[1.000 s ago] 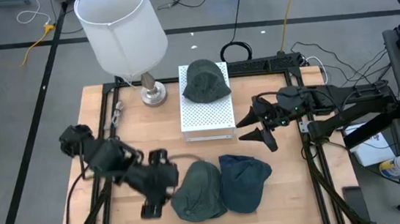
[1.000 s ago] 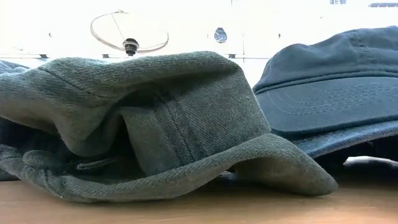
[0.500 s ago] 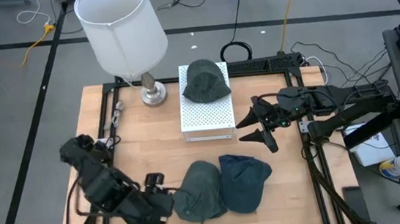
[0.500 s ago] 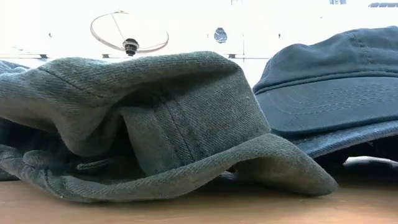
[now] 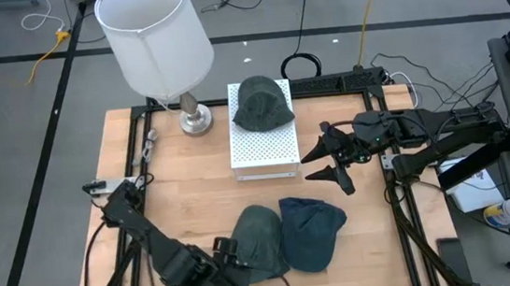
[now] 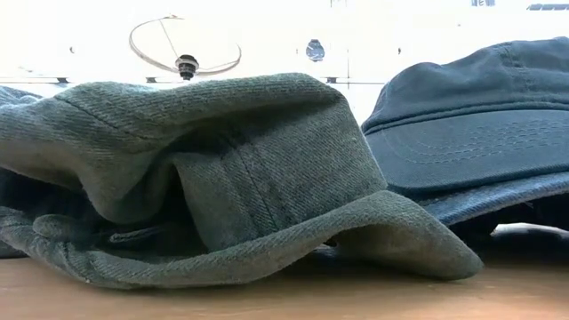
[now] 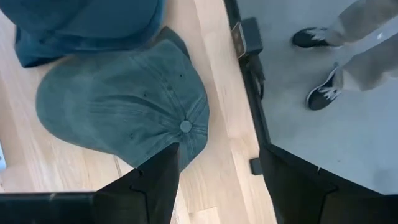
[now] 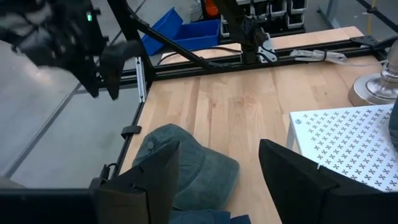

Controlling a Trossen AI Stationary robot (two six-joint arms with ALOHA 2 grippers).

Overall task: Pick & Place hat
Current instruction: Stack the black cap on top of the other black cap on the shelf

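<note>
Wooden table (image 5: pixel 185 192) seen from above, two dark arms over it. Left gripper (image 5: pixel 232 260) reaches low along the near edge, fingers spread and empty, just beside a green hat (image 5: pixel 257 241) touching a blue hat (image 5: pixel 312 231). Right gripper (image 5: pixel 330 161) hangs open, holding nothing, beside a white box (image 5: pixel 264 147) carrying another green hat (image 5: pixel 261 103).

Floor: grey (image 5: pixel 11 138), crossed by dark lines and cables.
Tabletop: light wood (image 5: pixel 193 182), black frame.
Beyond: blue bins (image 8: pixel 186 32); a person's shoes (image 7: pixel 320 99).
</note>
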